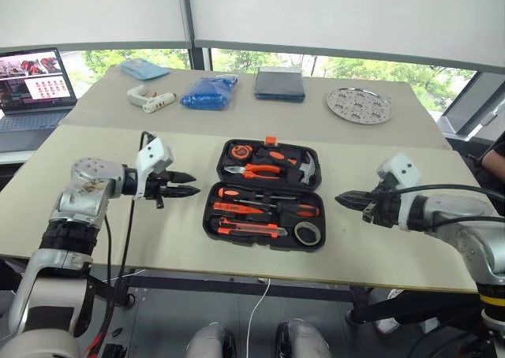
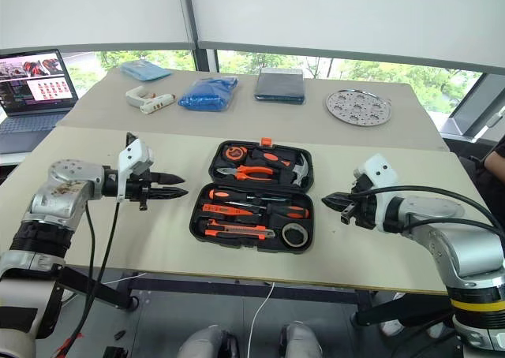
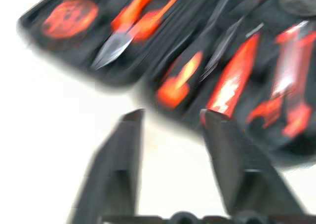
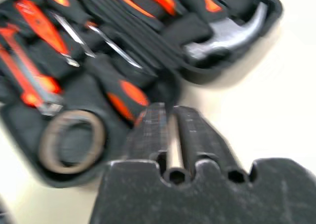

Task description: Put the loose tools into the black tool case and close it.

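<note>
While our left gripper [image 1: 183,184] hangs just beside the left edge of the case [image 1: 211,216], its fingers [image 3: 123,155] stand a little apart with bare table between them, holding nothing; we judge it is placed there to get at that side of the shell for the closing. Our right gripper [image 1: 352,202] mirrors it off the right edge, its fingers pressed nearly together and empty, pointing in at the case from the other side. Between the two, the case lies open and flat on the near table [image 1: 118,232], hinge running across its middle, so both halves face up. In the near half we see two screwdrivers [image 1: 260,203] lying lengthwise, the knife [image 1: 248,229] along the front and the tape roll [image 1: 308,233] in the right corner, each apparently seated in its slot; the slim orange tool we cannot pick out for certain. In the far half sit the pliers [image 1: 260,169], the hammer [image 1: 304,169] and the tape measure [image 1: 239,151]. With the tools seemingly all inside, we judge that only folding the case shut remains, and the two grippers flank it for that reason. Farther off, on the second table, lie a glue gun [image 1: 150,99], a blue bag [image 1: 209,91], a dark folded item [image 1: 279,83] and a round perforated plate [image 1: 359,105]; a laptop [image 1: 35,78] stands at the far left. No brand, label or writing is legible on anything.
</note>
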Controlling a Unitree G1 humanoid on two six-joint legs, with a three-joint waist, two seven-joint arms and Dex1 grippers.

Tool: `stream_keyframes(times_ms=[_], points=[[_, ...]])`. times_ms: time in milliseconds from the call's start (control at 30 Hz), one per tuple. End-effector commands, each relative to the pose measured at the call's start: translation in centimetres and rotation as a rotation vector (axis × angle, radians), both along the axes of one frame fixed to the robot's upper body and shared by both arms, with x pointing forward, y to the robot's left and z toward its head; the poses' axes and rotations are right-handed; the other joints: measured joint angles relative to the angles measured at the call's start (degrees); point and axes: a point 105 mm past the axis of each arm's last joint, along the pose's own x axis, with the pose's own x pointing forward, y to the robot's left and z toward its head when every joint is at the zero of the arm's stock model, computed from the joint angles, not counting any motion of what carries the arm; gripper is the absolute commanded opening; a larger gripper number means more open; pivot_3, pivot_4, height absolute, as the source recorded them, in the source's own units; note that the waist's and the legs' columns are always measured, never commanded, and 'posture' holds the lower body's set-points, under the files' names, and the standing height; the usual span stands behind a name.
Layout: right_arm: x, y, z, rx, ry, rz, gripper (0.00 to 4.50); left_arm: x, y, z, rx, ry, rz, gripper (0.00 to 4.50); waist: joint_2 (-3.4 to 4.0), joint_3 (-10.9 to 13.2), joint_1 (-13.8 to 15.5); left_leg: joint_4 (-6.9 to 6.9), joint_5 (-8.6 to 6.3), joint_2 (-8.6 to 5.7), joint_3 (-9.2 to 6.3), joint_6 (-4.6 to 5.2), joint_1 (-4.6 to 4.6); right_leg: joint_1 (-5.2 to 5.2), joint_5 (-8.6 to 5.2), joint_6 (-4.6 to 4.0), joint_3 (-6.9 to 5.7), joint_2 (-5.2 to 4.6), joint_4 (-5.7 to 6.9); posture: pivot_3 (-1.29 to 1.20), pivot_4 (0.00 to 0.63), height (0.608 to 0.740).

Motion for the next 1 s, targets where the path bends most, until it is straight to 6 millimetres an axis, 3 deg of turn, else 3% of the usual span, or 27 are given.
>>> stream_keyframes(times_ms=[33,233,333,467,667,800,1000], points=[[0.9,0.2,-0.7,-0.069,-0.061,0.060,0.00,0.8,-1.6,-0.1,-0.016,-0.035,-0.009,0.07,0.00,0.0,0.2,0.00,0.00,-0.01,0.00,0.00,-0.01,0.00,0.00,0.01,-0.01,-0.02,0.00,0.00,0.150,0.718],[1.7,2.1,-2.3,-0.164,-0.115,0.208,0.00,0.9,-4.7,-1.3,-0.042,-0.004,-0.077,0.02,0.00,0.0,-0.4,0.04,0.01,-0.02,0.08,-0.01,0.00,-0.01,-0.03,0.06,0.02,-0.02,0.05,0.00,0.150,0.718],[0.4,4.0,-1.8,-0.128,-0.156,0.361,0.00,-0.8,-6.4,-1.6,-0.057,0.048,-0.209,0.02,0.00,0.0,-0.6,0.03,0.04,0.00,0.08,-0.06,0.02,-0.01,-0.04,0.06,0.01,-0.01,0.08,0.00,0.150,0.718],[-1.9,4.5,-1.8,-0.104,-0.123,0.464,0.00,-2.7,-7.2,-1.8,-0.037,0.085,-0.325,0.02,0.00,0.0,-0.8,-0.02,0.04,-0.02,0.08,-0.06,0.02,-0.02,-0.09,0.11,0.01,-0.03,0.06,0.00,0.150,0.718],[-3.7,3.8,-2.3,-0.122,-0.104,0.454,0.00,-5.2,-7.4,-2.3,0.007,0.118,-0.419,0.02,0.00,0.0,-0.9,-0.13,0.03,-0.01,0.07,-0.07,0.02,-0.03,-0.18,0.14,-0.02,-0.03,0.04,0.00,0.150,0.718],[-4.3,3.0,-2.9,-0.121,-0.087,0.410,0.00,-5.7,-6.9,-3.0,0.041,0.110,-0.414,0.02,0.00,0.0,-0.9,-0.13,0.03,0.00,0.05,-0.08,0.12,0.00,-0.18,0.14,0.05,-0.05,0.07,0.00,0.150,0.718],[-4.9,2.0,-3.9,-0.160,-0.062,0.361,0.00,-5.0,-3.8,-3.9,0.116,0.112,-0.315,0.02,0.00,0.0,-0.7,-0.11,0.03,0.02,0.03,-0.07,0.13,0.01,-0.17,0.12,0.08,-0.10,0.08,0.00,0.150,0.718]])
